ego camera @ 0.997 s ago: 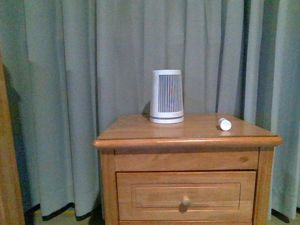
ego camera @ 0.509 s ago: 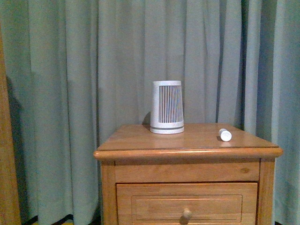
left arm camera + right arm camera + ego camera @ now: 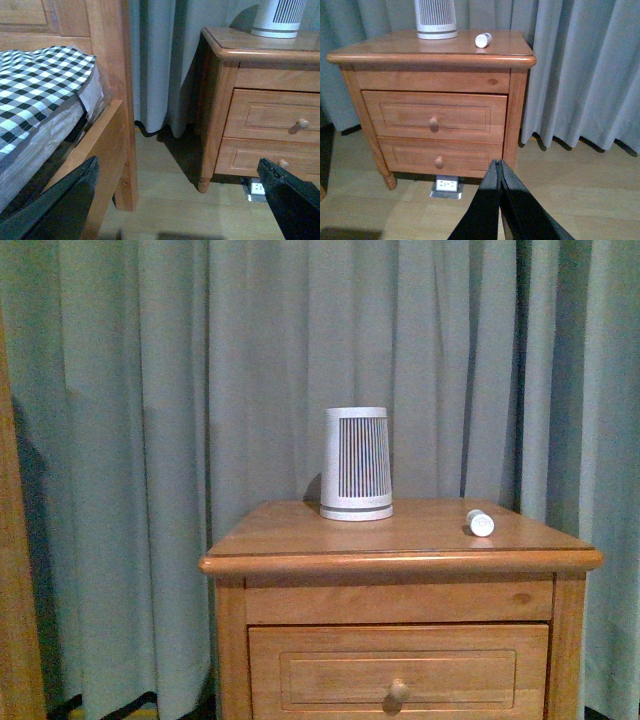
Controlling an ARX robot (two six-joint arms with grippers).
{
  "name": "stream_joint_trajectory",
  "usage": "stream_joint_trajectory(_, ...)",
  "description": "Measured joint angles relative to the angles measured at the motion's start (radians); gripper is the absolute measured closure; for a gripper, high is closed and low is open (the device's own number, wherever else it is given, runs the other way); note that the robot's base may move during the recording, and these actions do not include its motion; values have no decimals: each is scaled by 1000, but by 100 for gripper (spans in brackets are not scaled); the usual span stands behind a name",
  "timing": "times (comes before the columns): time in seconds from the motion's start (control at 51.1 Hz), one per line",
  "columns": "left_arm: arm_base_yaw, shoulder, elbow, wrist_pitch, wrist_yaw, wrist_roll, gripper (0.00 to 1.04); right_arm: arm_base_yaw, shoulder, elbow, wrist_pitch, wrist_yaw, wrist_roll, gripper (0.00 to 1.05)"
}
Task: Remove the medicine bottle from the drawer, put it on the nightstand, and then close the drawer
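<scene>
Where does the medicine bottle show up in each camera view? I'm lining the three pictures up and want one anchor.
Front view: the medicine bottle lies on its side near the right edge of the nightstand top.
Left wrist view: not in the picture; the nightstand top is cut off at the edge.
Right wrist view: it lies on the top, beside the ribbed white cylinder.
Shared landmark: the ribbed white cylinder, visible in all three.

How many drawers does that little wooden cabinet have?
2. The upper drawer sits just under the nightstand top, shut, with one round knob. The lower drawer is directly beneath it, also shut. The front view shows only the upper one.
</scene>
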Motion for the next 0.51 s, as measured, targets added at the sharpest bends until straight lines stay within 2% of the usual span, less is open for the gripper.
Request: stream_joint_trajectory(0.509, 0, 0, 0, 0, 0, 0, 7, -2, -68, -68, 11, -1, 0, 102)
